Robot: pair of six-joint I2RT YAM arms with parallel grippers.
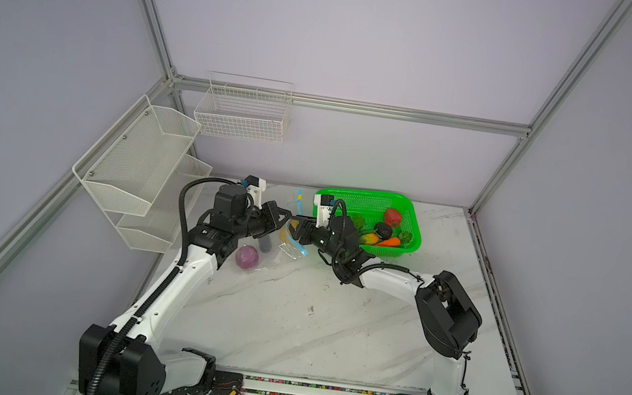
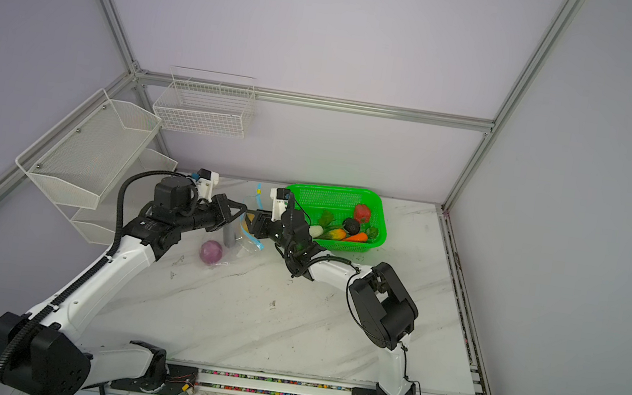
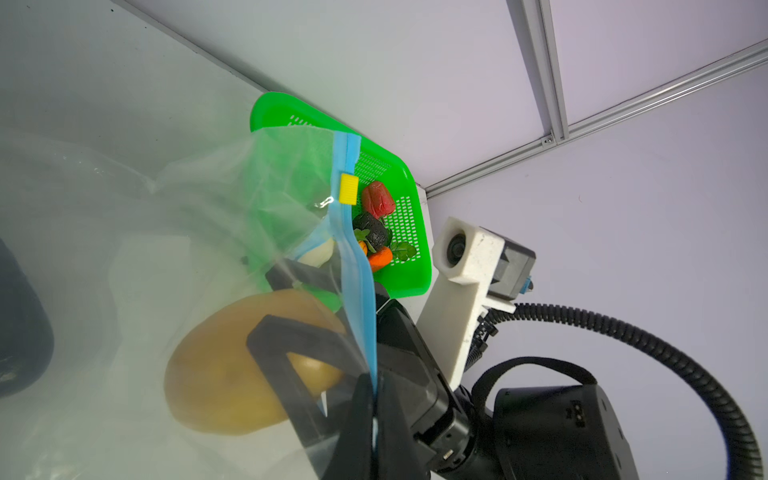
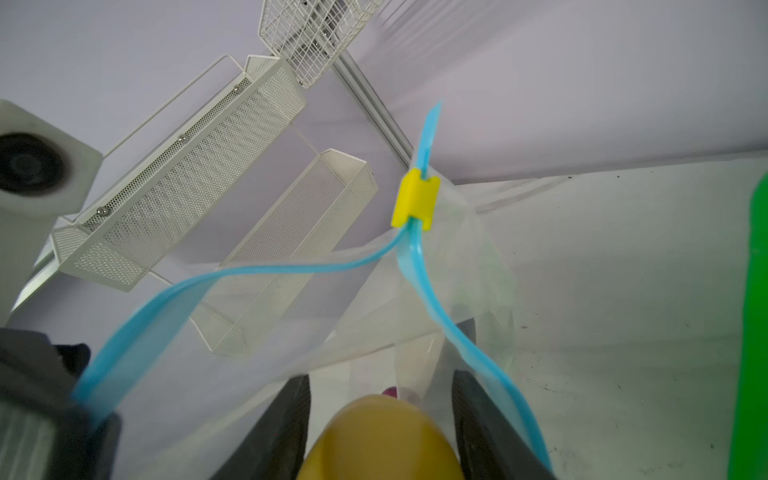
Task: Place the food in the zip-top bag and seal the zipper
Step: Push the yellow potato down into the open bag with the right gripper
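top views: left claw (image 1: 287, 217) pinched tight on the zip-top bag (image 1: 286, 251) rim, right claw (image 1: 294, 229) holding the potato (image 1: 286, 234) at the bag mouth, purple onion (image 1: 246, 257) inside, left wrist: zipper (image 3: 358, 266) clamped, right wrist: yellow slider (image 4: 415, 201) near zipper end

Both top views: potato (image 1: 287, 233) shows only as a yellow sliver, the rest hidden between left hand (image 1: 285, 218) and right hand (image 1: 295, 229), at 9 o'clock of the basket (image 1: 369, 193). Outline of the bag (image 1: 290, 251) too faint to trace. Left wrist view: dark vegetable (image 3: 20, 324) cut by frame edge, blurred through plastic; white vegetable (image 3: 318, 253) half behind the zipper (image 3: 357, 291).
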